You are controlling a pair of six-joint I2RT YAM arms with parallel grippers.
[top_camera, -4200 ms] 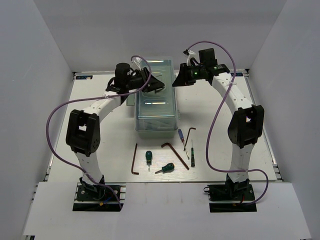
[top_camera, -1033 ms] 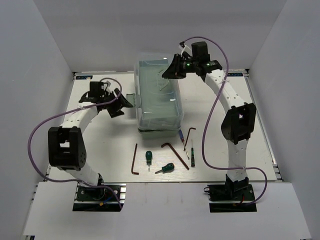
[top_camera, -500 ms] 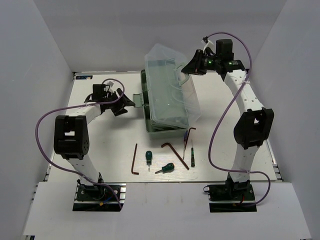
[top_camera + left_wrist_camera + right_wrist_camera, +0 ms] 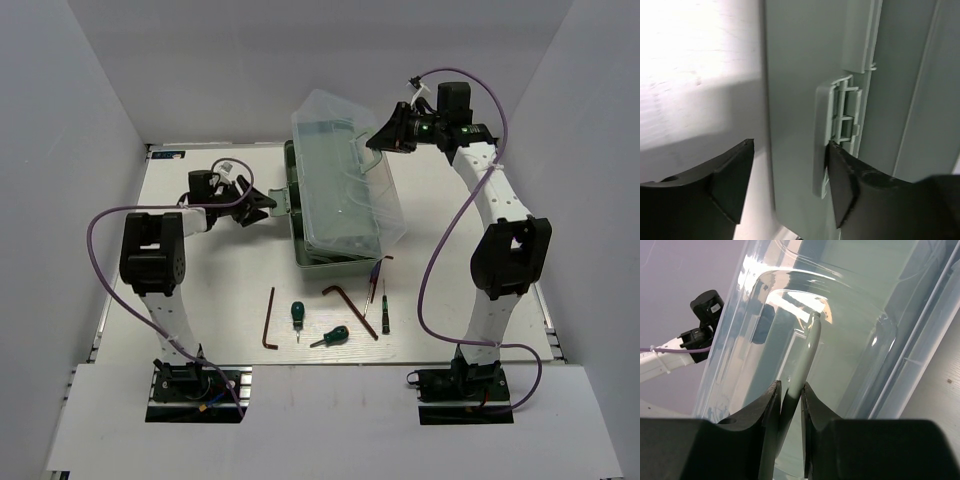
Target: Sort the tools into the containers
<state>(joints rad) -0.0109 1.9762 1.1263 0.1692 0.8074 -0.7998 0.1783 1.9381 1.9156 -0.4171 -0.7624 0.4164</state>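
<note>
The sage-green toolbox [image 4: 330,258] stands mid-table with its translucent lid [image 4: 345,180] tilted up toward the right. My right gripper [image 4: 378,140] is shut on the lid's handle [image 4: 807,352], as the right wrist view [image 4: 789,395] shows. My left gripper [image 4: 264,203] is open at the box's left wall, its jaws either side of the side latch [image 4: 822,145], with one finger [image 4: 840,185] touching it. On the table in front lie two hex keys [image 4: 268,320] [image 4: 350,310], two green-handled screwdrivers [image 4: 296,313] [image 4: 331,337] and a thin screwdriver [image 4: 385,310]. A third hex key [image 4: 380,262] pokes out under the lid. The blue-handled one is partly hidden.
White walls close in the table [image 4: 200,290] on the left, right and back. Purple cables loop from both arms. The left arm's elbow [image 4: 150,250] stands left of the box, the right arm's elbow [image 4: 510,255] to its right.
The lid was shut and has been lifted and swung right by my right gripper. My left gripper came down from the box's top to its left side latch. The box shifted slightly right.
</note>
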